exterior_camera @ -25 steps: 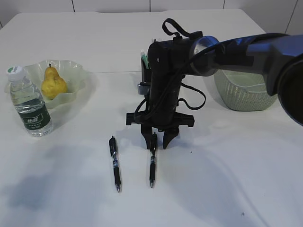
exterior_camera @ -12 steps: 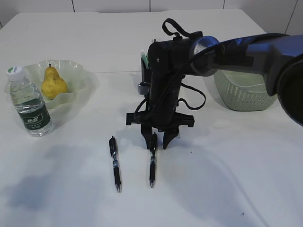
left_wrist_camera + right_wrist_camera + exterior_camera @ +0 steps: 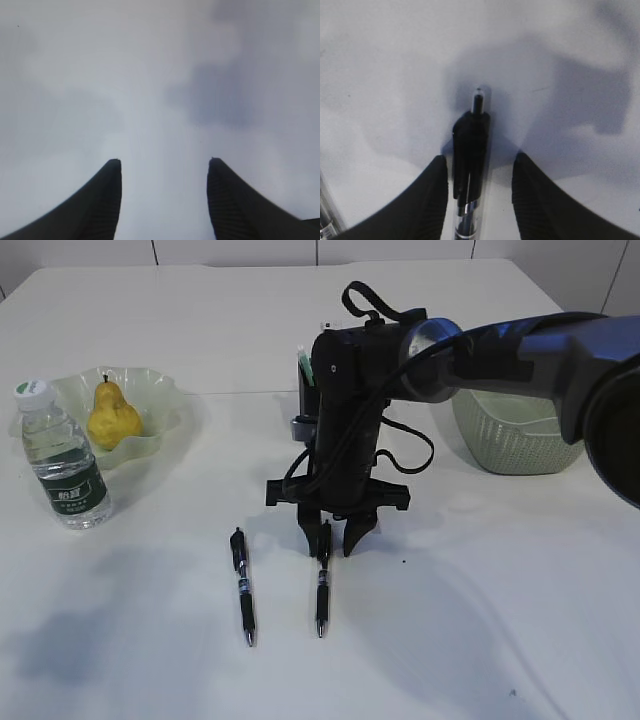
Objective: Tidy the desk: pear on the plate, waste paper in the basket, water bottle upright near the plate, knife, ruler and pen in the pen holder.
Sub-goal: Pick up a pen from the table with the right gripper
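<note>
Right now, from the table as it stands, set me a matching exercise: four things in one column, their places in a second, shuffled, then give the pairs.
Things:
1. yellow pear with dark stem
2. clear plastic water bottle with white cap
3. sage green lattice basket
4. black clip-top pen with clear barrel

Places:
A. far right, behind the right arm
B. lying on the table, clip end between the right pincer's open jaws
C. on the pale green wavy-rimmed plate
D. upright just left of and in front of that plate

Pairs: 1-C, 2-D, 3-A, 4-B
</note>
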